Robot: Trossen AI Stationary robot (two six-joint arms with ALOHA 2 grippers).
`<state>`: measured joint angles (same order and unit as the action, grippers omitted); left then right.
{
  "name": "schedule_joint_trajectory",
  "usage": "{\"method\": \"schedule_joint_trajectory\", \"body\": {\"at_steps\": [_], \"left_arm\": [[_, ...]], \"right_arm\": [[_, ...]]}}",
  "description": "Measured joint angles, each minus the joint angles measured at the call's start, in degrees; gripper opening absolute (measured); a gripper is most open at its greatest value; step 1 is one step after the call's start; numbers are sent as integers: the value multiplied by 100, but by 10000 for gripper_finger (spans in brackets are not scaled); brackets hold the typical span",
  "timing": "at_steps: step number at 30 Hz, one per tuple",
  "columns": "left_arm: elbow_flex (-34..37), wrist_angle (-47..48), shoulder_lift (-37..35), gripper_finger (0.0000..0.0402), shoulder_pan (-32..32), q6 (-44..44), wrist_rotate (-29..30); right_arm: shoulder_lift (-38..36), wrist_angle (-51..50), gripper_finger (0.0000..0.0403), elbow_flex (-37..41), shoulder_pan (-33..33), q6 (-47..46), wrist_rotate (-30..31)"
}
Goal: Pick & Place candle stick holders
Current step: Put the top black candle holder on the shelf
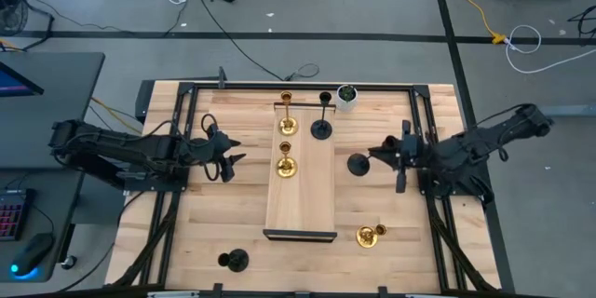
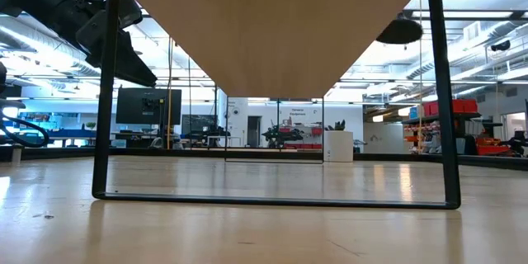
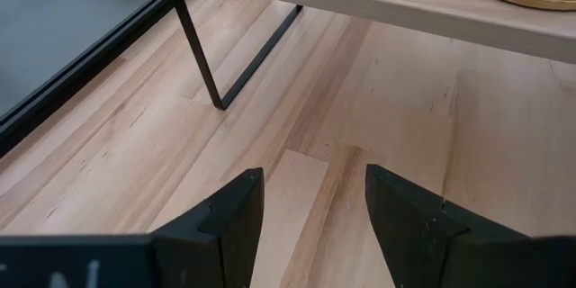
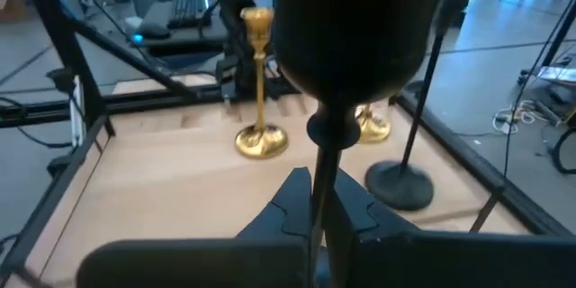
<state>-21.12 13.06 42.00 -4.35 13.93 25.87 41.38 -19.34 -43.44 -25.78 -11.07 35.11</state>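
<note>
Right end effector [image 1: 380, 155] clenched on the stem of a black candle holder [image 1: 358, 164], just right of the raised wooden shelf [image 1: 303, 196]. Left end effector [image 1: 233, 153] released, empty, left of the shelf. On the shelf: two gold holders [image 1: 287, 169], one black holder [image 1: 321, 129]. On the bench [image 1: 186, 233]: another gold holder [image 1: 370, 236], another black holder [image 1: 234, 261].

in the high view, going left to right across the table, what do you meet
left gripper → black holder on the table's near edge → gold holder on the shelf → black holder in the right gripper → right gripper
</note>
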Motion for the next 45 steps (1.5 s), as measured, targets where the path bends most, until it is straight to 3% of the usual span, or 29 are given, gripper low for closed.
{"method": "schedule_joint_trajectory", "body": {"at_steps": [13,27,33,45], "left_arm": [[0,-146,0,197,-1,-20,-17],[0,-151,-2,197,-1,-20,-20],[0,-179,-2,197,1,-105,-20],[0,-201,-2,197,-1,-109,-20]], "right_arm": [[1369,358,4,-910,1078,908,-1393],[2186,1088,4,-940,2079,860,-2816],[2473,1318,4,-940,2206,869,-3176],[2651,1437,4,-940,2227,713,-3233]]}}
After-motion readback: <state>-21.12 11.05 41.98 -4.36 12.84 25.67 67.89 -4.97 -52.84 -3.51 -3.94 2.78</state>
